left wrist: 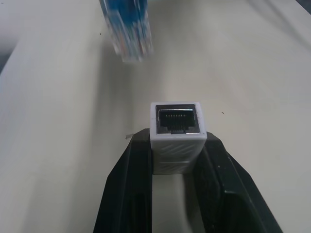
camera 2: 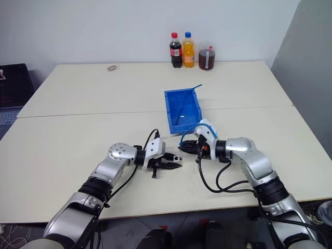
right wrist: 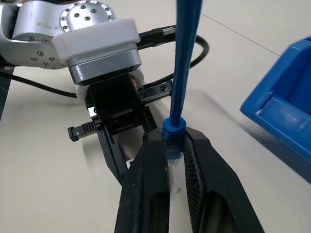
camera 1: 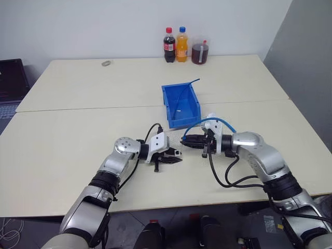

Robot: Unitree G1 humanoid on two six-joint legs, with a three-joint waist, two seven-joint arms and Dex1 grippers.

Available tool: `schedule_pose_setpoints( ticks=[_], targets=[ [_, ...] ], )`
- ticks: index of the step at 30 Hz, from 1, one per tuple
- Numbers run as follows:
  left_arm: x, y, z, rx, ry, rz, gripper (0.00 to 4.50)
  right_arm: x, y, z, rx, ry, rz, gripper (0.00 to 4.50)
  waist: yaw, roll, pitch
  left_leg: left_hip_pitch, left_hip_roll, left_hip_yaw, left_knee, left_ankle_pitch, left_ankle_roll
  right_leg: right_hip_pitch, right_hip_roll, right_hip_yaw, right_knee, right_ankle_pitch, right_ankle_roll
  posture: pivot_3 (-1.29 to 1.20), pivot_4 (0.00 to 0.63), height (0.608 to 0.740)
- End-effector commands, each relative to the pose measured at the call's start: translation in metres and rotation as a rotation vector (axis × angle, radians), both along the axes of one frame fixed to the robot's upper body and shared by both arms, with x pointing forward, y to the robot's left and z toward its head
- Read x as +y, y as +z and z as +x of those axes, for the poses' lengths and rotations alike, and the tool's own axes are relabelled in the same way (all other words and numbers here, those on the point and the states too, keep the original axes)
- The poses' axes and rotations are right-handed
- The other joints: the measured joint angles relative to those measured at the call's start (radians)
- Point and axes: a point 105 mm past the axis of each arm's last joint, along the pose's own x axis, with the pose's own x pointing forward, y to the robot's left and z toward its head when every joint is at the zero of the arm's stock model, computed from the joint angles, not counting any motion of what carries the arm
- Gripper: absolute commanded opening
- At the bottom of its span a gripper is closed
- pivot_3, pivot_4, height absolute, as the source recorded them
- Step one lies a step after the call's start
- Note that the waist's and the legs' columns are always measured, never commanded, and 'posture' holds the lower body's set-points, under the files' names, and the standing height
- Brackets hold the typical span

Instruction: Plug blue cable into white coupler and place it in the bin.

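- I have the left hand (left wrist: 177, 160) clamped on the tiny white boxy plastic coupler (left wrist: 177, 131), its dark socket facing outward past the black fingertips, just above the pale beige surface (camera 1: 78, 155).
- My right hand (right wrist: 176, 145) is closed on the thin light-blue network cable (right wrist: 183, 63) right at its boot, with the small clear plug (left wrist: 130, 36) poking out beyond the fingers.
- In the head view the two hands point at each other in front of me, tips near but apart; the cable arches up over the right wrist.
- The bright blue rectangular plastic bin (camera 1: 168, 106) sits just beyond the hands on the surface, with another thin blue strand lying inside it.
- I judge this to be the alignment step: both parts are held, nothing is mated yet.
- From the left wrist view the plug hovers off to one side of the socket, not lined up with it.
- The next move calls for bringing plug and socket onto one axis, matching the plug's clip side to the socket's notch, then pushing straight in.
- A skewed approach could jam the plug on the coupler's rim or twist the coupler in its grip.
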Motion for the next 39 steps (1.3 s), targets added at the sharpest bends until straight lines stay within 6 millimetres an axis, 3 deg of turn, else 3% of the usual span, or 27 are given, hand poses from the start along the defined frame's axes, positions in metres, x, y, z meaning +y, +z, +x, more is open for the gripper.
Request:
schedule_pose_setpoints(
  ticks=[1, 14, 39],
  targets=[
    [-0.003, 0.001, -0.003, 0.001, -0.012, -0.011, 0.80, 0.007, 0.001, -0.006, -0.033, 0.052, 0.012, 0.18, 0.000, 0.000, 0.000, 0.000, 0.000, 0.000, 0.000, 0.000, 0.000, 0.000, 0.000, 0.000, 0.000, 0.000, 0.000, 0.00, 0.150, 0.740],
    [0.000, 0.003, -0.006, 0.005, 0.007, -0.024, 0.80, 0.011, -0.025, -0.004, -0.061, 0.087, -0.087, 0.18, -0.003, 0.000, 0.000, 0.001, 0.000, 0.000, 0.000, 0.000, 0.000, 0.000, 0.000, 0.000, 0.001, 0.000, 0.000, 0.00, 0.150, 0.740],
    [0.002, 0.009, -0.008, 0.012, 0.008, -0.024, 0.80, -0.004, -0.023, 0.009, -0.062, 0.133, -0.147, 0.18, -0.005, 0.000, -0.001, 0.002, 0.000, 0.000, 0.000, 0.000, 0.000, 0.000, 0.001, 0.001, 0.001, 0.000, 0.000, 0.00, 0.150, 0.740]
  ],
)
